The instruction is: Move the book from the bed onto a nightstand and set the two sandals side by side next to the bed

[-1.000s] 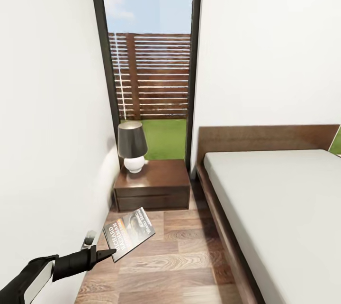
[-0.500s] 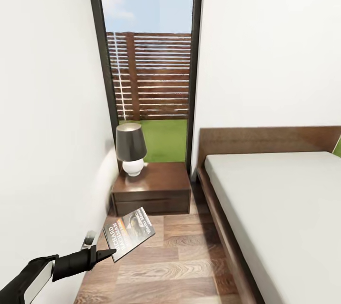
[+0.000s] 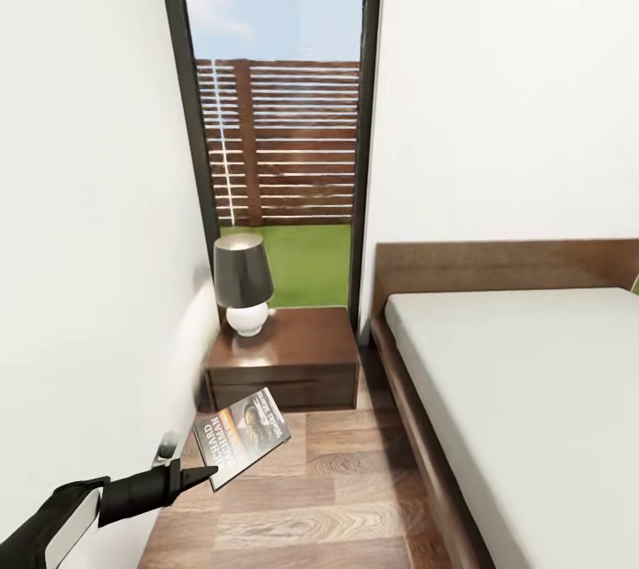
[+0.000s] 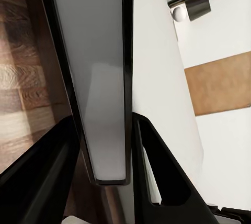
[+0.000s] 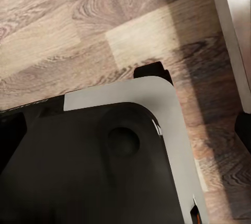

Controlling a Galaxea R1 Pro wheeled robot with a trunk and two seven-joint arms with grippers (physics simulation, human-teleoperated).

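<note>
The black left gripper [image 3: 206,474] pinches a corner of the thin dark-covered paperback book [image 3: 241,437], held above the wood-plank floor [image 3: 337,498], long axis slanting toward the dark brown nightstand [image 3: 284,358]. There a black-shaded, white-based lamp [image 3: 241,283] stands; the pale-mattressed wooden bed [image 3: 532,391] lies beside. Right gripper's state: cannot tell.

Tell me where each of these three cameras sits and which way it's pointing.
Head view: on the robot's head, looking down a narrow gap at the nightstand, lamp, window and bed; left gripper holds the book.
Left wrist view: along the fingers clamping the book's edge, lamp beyond.
Right wrist view: aimed down at the wood-plank floor and the robot's own body.
Head and left wrist views share book and lamp.
</note>
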